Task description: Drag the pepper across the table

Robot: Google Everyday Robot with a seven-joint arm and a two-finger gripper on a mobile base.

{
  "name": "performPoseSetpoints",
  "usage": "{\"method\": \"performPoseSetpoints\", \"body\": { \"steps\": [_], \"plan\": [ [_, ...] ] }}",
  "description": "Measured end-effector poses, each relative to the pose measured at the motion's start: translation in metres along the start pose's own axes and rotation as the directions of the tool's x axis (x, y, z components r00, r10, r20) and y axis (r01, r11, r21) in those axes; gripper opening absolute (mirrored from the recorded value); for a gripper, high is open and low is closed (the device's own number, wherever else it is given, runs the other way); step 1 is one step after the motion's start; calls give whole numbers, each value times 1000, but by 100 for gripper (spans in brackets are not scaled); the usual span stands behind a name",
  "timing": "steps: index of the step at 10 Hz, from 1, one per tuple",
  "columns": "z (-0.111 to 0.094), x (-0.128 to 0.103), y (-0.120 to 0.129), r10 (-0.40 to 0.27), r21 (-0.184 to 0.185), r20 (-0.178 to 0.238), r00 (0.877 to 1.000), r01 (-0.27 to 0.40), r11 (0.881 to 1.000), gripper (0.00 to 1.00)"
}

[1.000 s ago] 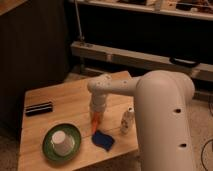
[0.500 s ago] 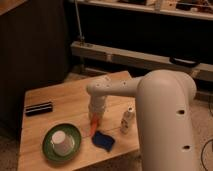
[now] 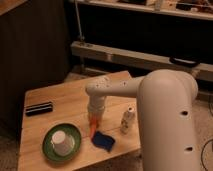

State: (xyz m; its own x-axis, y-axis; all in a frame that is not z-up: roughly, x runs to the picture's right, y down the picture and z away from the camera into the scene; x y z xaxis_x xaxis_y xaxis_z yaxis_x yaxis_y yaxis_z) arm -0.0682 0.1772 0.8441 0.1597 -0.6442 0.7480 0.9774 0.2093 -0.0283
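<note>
**End effector down on the pepper, mid-counter**

I am seeing one container, a green plate (image 3: pixel 46 146) sitting at the front left of the counter (image 3: pixel 57 94). It is holding a white cup (image 3: pixel 61 142), which looks to be standing upside down.

The end effector (image 3: pixel 94 119) is pointing straight down over the middle of the counter, right on top of the orange pepper (image 3: pixel 93 129). The pepper is showing only as a short orange strip below it. The wrist is covering the upper part, so I cannot tell whether the part-open end effector is gripping the pepper.

A blue item (image 3: pixel 103 141) is lying just in front of the pepper, touching or nearly so, and I am not making out what it is. A small white bottle (image 3: pixel 128 120) is standing upright to the right, near the pepper but apart from it. A black bar (image 3: pixel 39 108) is lying near the left edge.

The big white arm (image 3: pixel 165 110) is blocking the counter's right front corner. Bare wood is showing behind the end effector, toward the far edge and far left.
</note>
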Motion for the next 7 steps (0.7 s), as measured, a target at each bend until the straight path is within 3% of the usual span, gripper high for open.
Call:
{"method": "performPoseSetpoints", "body": {
  "steps": [3, 5, 7],
  "plan": [
    [0, -1, -1, -5, 3, 3, 1000, 5, 1000, 34],
    [0, -1, -1, -5, 3, 3, 1000, 5, 1000, 19],
    [0, -1, -1, -5, 3, 4, 1000, 5, 1000, 11]
  ]
}}
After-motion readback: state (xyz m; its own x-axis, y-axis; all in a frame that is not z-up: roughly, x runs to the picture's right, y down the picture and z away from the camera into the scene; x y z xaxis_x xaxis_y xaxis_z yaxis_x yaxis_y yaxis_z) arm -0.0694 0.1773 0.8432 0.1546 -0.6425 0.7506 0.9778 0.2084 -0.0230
